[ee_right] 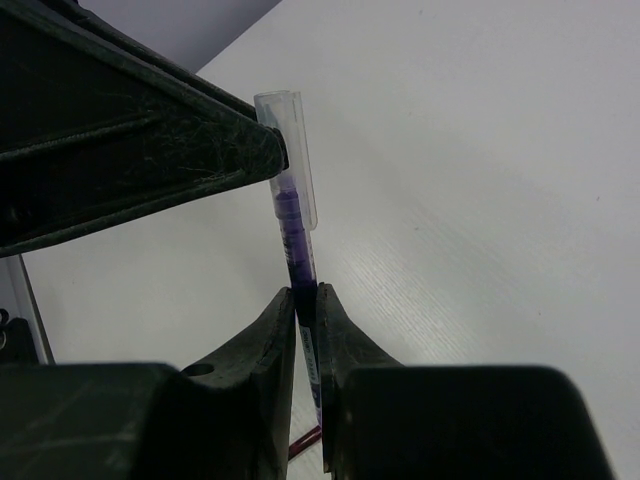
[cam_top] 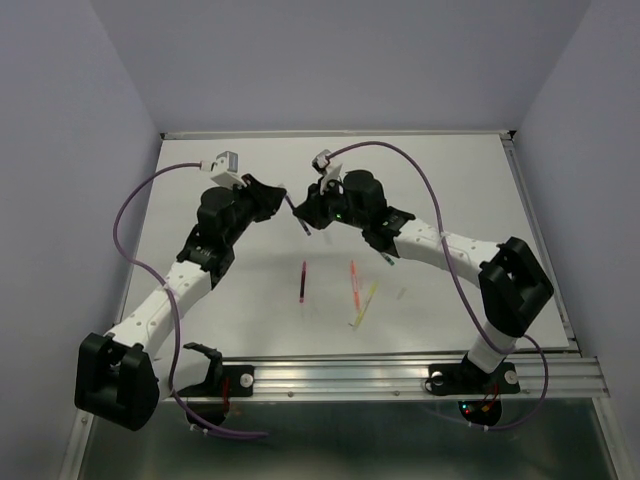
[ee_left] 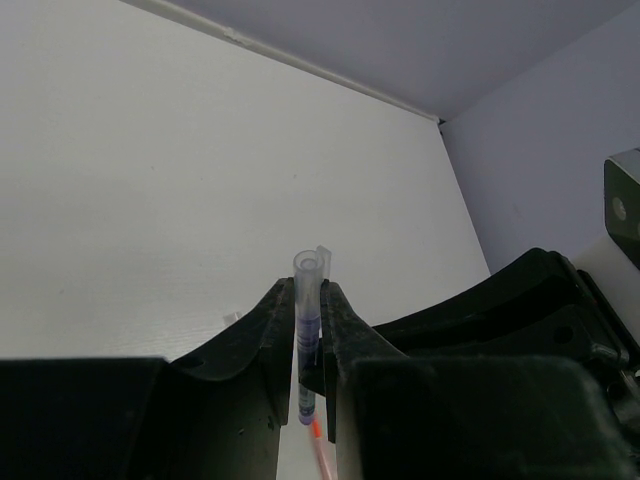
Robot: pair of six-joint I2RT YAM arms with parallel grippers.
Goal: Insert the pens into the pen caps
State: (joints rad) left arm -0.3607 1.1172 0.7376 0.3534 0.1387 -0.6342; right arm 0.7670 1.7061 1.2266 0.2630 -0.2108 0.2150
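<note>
Above the middle of the bench [cam_top: 450, 180], both arms reach inward and their tools meet tip to tip.

Left tool [cam_top: 281, 201]: narrow, clamped on a pen cap [ee_left: 310, 272]. Cap is a clear, pale tube with a small clip at its side. It stands up past the fingertips in the left wrist view.

Right tool [ee_right: 305, 296]: narrow, pinched on the dark blue pen [ee_right: 297, 255] around mid-barrel. Pen runs straight out from the fingers toward the cap.

Pen and cap: the front end of the dark blue pen sits inside the cap. The dark barrel shows through the cap's near half, and the far half looks clear. Both are held off the bench surface, in line with each other.

On the bench, toward the near edge from the tools:
- maroon pen [cam_top: 303, 282], lying flat, pointing roughly far to near.
- orange-red pen [cam_top: 353, 282], to its right and apart from it, roughly parallel.
- yellow pen [cam_top: 365, 303], slanted, its near end close to the orange-red pen's near end. Cannot tell if they touch.
- green pen [cam_top: 387, 258], partly hidden at the right arm's forearm link.

Faint pale speck [cam_top: 403, 293] further toward the right edge, too small to name.

A purple cable [cam_top: 128, 215] loops off each wrist.
</note>
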